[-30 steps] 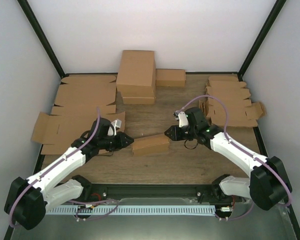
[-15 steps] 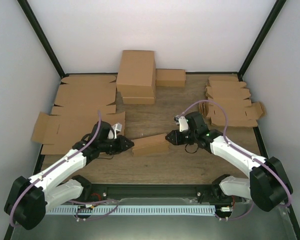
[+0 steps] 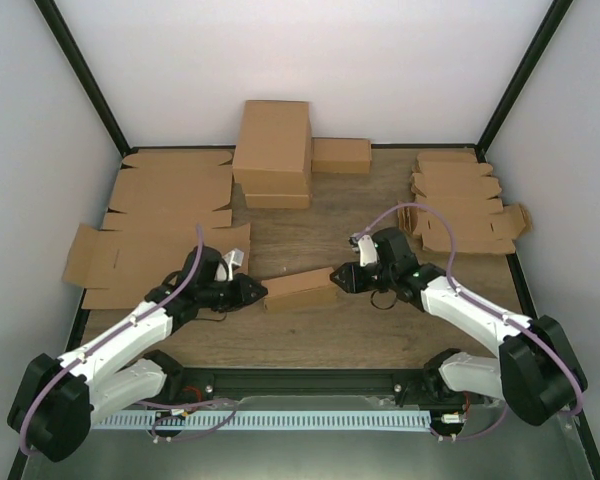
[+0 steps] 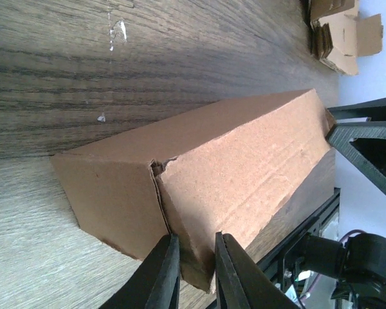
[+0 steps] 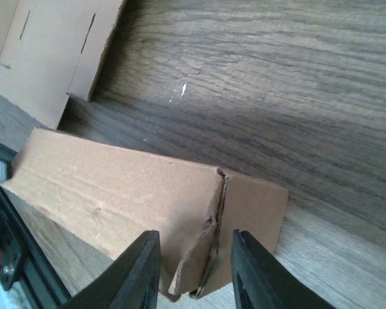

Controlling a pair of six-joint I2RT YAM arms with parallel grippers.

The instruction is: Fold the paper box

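Wood-grain tabletop (image 3: pixel 320 335) fills the white-walled cell, and the small brown cardboard paper box (image 3: pixel 300 289) lies on it near the middle, long and low, between the two arms. The left gripper (image 3: pixel 252 291) meets its left end and the right gripper (image 3: pixel 338 277) its right end. Thin corrugated board like this is probably light and fairly stiff along its panels but weak at the creases, so it should slide or crush easily. The ends, close to the corners, look like the safest places to hold. The top view shows the flat brown cardboard sheets (image 3: pixel 170 200) at far left, the larger brown carton (image 3: pixel 272 140) at far centre, and the stacked brown blanks (image 3: pixel 460 200) at far right. The left wrist view shows its jaws narrowed onto a wall of the box end beside a ragged seam (image 4: pixel 159 168). The right wrist view shows its jaws wider apart, straddling a loose end flap (image 5: pixel 202 257); I cannot tell whether they touch it.
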